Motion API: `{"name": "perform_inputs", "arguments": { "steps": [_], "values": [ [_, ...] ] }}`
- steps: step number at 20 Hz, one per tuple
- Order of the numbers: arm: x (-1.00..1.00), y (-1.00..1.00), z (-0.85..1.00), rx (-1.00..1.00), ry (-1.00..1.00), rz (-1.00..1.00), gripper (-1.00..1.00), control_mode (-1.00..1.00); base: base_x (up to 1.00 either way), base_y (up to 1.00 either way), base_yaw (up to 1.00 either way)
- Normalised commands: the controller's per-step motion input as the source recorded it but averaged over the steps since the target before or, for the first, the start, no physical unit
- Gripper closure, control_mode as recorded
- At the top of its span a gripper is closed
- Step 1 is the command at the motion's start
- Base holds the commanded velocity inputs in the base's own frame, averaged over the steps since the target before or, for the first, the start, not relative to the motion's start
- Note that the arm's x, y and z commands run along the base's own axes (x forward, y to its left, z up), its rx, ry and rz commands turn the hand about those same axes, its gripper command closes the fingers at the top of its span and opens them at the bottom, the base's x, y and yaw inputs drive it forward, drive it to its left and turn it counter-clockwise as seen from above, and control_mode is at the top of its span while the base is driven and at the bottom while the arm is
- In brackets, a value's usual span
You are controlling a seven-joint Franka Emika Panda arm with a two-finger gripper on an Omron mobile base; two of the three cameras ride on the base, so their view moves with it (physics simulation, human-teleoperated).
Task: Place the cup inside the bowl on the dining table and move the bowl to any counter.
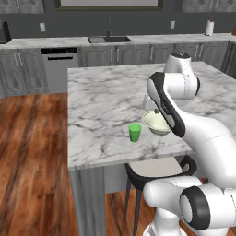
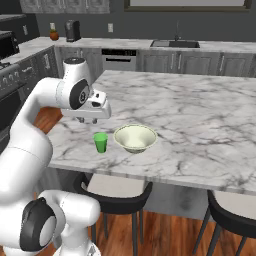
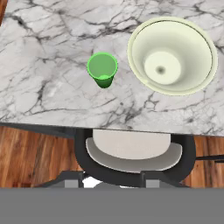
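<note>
While the cup (image 2: 100,142) stood upright on the dining table (image 2: 200,115), the gripper (image 2: 90,120) hung above that marble top, up and slightly back from the cup and touching nothing. Whether its fingers were spread or pressed together could not be told: in the right base view they were small dark stubs under the hand, and in the hand view only their tips showed at the bottom. The cup (image 3: 103,68) sat near the table's front edge, empty and green, with the bowl (image 3: 172,55) just beside it but apart from it, a strip of bare marble between the two. The bowl (image 2: 135,138) also stood upright near that same front edge, pale cream and empty. In the left base view the arm crossed in front of the bowl (image 1: 156,124), hiding part of its rim, and the cup (image 1: 134,132) was clear to one side of it. A stool (image 3: 133,153) with a dark frame and pale seat stood tucked under the table's front edge, below the cup and bowl. The counter (image 2: 150,46) ran along the dark wall well beyond the table's far edge.
</note>
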Motion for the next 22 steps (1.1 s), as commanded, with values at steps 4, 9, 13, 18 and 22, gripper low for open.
{"name": "perform_inputs", "arguments": {
  "steps": [4, 9, 13, 18, 22],
  "values": [
    [0.13, 0.03, -0.03, 0.00, 0.00, 0.00, -1.00, -1.00, 0.00, 0.00, 0.00],
    [0.14, 0.16, -0.14, 0.00, 0.00, 0.00, -1.00, -1.00, 0.00, 0.00, 0.00],
    [0.19, 0.30, -0.15, 0.00, 0.00, 0.00, -1.00, -1.00, 0.00, 0.00, 0.00],
    [0.17, 0.29, -0.06, 0.00, 0.00, 0.00, -1.00, -1.00, 0.00, 0.00, 0.00],
    [0.26, 0.26, -0.01, 0.00, 0.00, 0.00, -1.00, -1.00, 0.00, 0.00, 0.00]
  ]
}}
